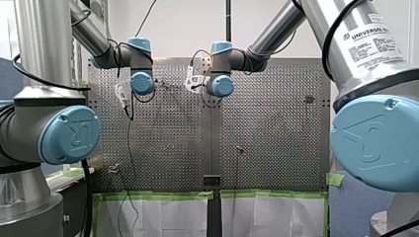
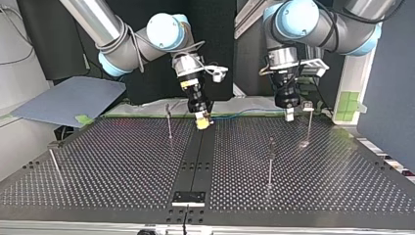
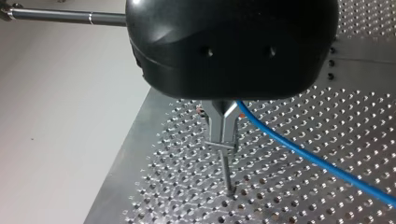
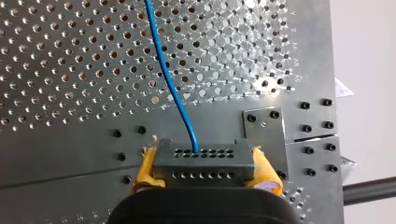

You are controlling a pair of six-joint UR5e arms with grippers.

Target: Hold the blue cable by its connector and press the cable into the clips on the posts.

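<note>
My right gripper [image 4: 204, 158] has its yellow pads shut on a dark connector block [image 4: 203, 171]. The blue cable [image 4: 170, 84] leaves the block and runs ahead over the perforated table. In the top view my right gripper [image 2: 203, 122] hangs low over the table's centre seam at the far edge. The cable [image 2: 244, 114] runs along that edge to my left gripper [image 2: 289, 116]. In the left wrist view my left gripper [image 3: 223, 142] has its metal fingers shut, and the cable [image 3: 299, 149] runs into them. A thin post [image 3: 227, 175] stands just under them.
Thin posts stand on the table [image 2: 122, 161]: one [image 2: 169, 125] beside my right gripper, one [image 2: 270, 164] nearer the middle, one [image 2: 308, 122] with a clip beside my left gripper, one [image 2: 54, 164] at the top view's left. A blue-grey sheet [image 2: 68, 100] lies beyond.
</note>
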